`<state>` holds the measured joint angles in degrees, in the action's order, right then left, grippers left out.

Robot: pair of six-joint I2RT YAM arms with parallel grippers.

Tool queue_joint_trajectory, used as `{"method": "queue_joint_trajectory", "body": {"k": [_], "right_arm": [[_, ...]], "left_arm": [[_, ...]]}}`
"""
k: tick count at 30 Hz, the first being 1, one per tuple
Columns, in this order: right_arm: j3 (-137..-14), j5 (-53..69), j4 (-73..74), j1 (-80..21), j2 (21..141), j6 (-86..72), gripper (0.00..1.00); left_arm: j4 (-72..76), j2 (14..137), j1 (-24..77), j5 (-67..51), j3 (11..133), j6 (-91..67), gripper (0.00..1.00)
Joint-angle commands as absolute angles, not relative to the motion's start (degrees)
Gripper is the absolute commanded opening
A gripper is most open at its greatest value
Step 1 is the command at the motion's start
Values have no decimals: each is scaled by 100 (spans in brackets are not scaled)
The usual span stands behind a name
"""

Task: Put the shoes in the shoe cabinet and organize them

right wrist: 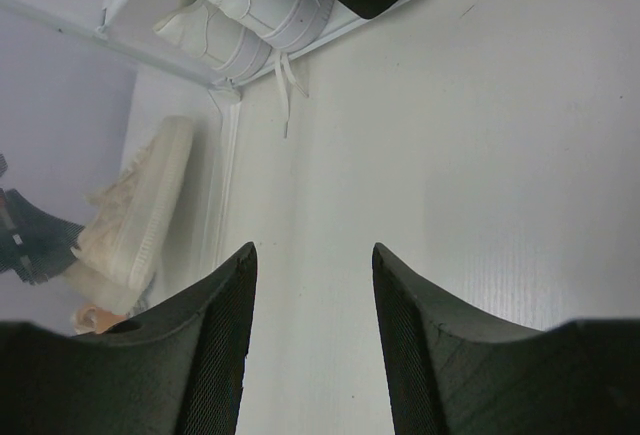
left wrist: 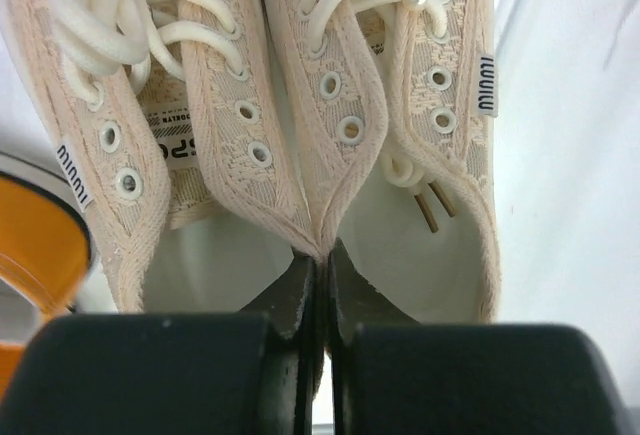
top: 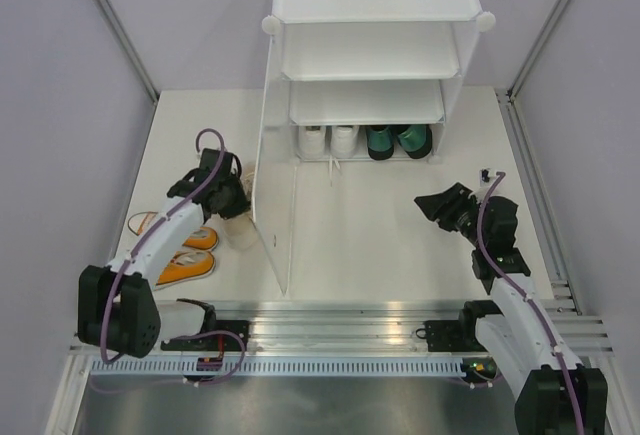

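Your left claw (left wrist: pixel 320 290) is clamping both cream sneakers (left wrist: pixel 215 105) by their collars; your right claw (right wrist: pixel 310 285) is hanging open, empty. Beyond it, white sneakers (top: pixel 328 141) and green heels (top: pixel 398 140) are sitting in the shoe cabinet (top: pixel 277 205); orange sneakers (top: pixel 186 256) are waiting beside the left claw.

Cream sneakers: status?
Left gripper shut on both cream sneakers, left of cabinet side panel. Right gripper open, empty. Panel blocks straight entry.
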<state>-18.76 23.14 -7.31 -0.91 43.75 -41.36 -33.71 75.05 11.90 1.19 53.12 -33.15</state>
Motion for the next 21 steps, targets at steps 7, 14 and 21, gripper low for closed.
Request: {"method": "queue_joint_trajectory", "body": {"k": [7, 14, 21], "right_arm": [[-1837, 2505, -89, -70, 3841, -4184, 54], [-2188, 1978, 702, -70, 3516, -3991, 54], [-2540, 1793, 1019, -70, 3516, -3876, 54]], "left_arm": [[-2707, 6223, 2907, 597, 4316, -4245, 2], [-2760, 6196, 4444, 1045, 4236, -4728, 2], [-2812, 6627, 5808, 1766, 4710, -5044, 2]]}}
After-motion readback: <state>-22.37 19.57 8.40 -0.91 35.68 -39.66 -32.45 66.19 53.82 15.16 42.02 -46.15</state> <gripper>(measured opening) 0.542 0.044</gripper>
